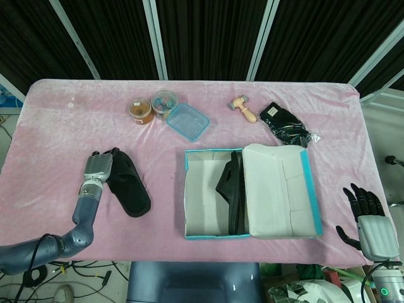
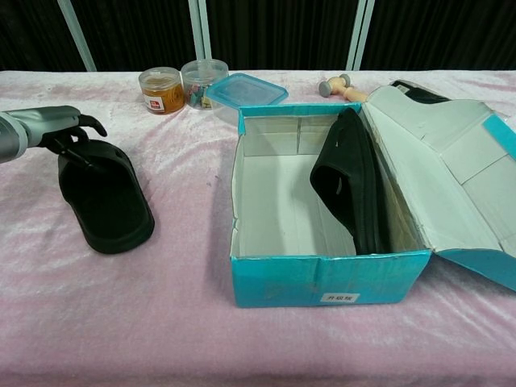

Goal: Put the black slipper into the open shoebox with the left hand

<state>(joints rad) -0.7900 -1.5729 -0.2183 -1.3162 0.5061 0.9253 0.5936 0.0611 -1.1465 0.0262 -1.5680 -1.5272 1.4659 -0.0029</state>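
On the pink cloth left of the open turquoise shoebox (image 1: 187, 196) (image 2: 322, 280) lies a black slipper (image 1: 130, 191) (image 2: 109, 201). My left hand (image 1: 99, 167) (image 2: 58, 131) is at the slipper's far end, its fingers curled over the strap and into the opening, gripping it. A second black slipper (image 1: 232, 186) (image 2: 352, 181) leans on its side inside the box against the right wall. My right hand (image 1: 367, 213) hangs off the table's near right corner, fingers spread and holding nothing; only the head view shows it.
Behind the box stand two small jars (image 1: 140, 109) (image 1: 163, 101) and a blue-lidded container (image 1: 188, 121) (image 2: 244, 89). A wooden mallet (image 1: 245, 108) and a black bag (image 1: 285, 125) lie at the back right. The box's lid (image 1: 278, 189) lies folded open to the right.
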